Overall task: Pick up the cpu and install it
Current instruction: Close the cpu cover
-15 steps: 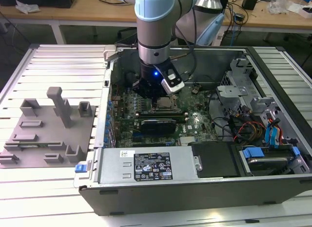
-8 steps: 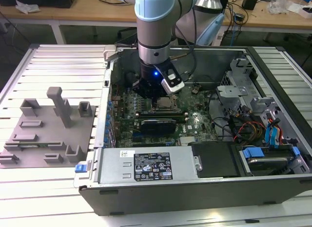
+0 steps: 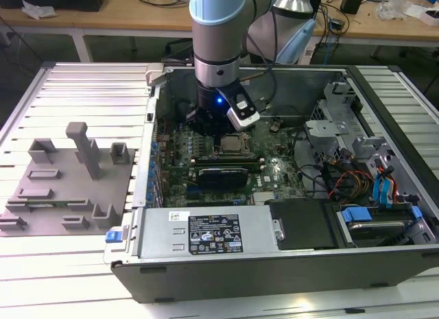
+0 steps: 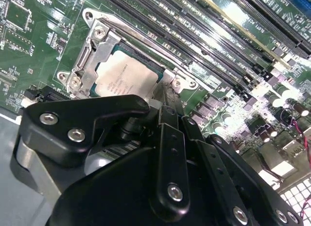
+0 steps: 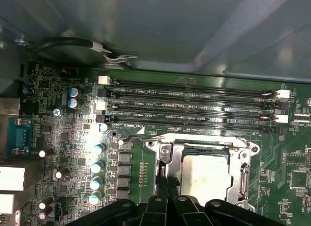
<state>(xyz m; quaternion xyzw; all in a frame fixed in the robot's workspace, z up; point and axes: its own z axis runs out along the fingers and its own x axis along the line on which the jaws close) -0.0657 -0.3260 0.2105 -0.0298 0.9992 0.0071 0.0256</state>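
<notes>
Surface: slatted white table [image 3: 75,86], open computer case [image 3: 274,271] sitting on it, wooden benches [image 3: 123,20] far behind.
Tray: big grey tray [image 3: 68,188] with upright blocks lay on the table at the exterior view's left, just beside the case.
Arm: robot arm [image 3: 216,51] came straight down into the case, right over the green motherboard [image 3: 274,171].
Cpu: and there it was, the cpu [image 4: 124,75], pale silver top up, lying flat inside the metal frame of the socket [image 4: 90,65]; both wrist views showed it seated there.
Gripper: gripper [image 4: 158,102] hung low at the cpu's edge, its black linkages crowding the second wrist view; touching or just above, could not be told.
Grip: shut, holding nothing.
Memory slots: long dark memory slots [image 5: 194,107] ran just beside the socket.
Power supply: grey labelled power supply [image 3: 206,233] sat along the case's near wall.
</notes>
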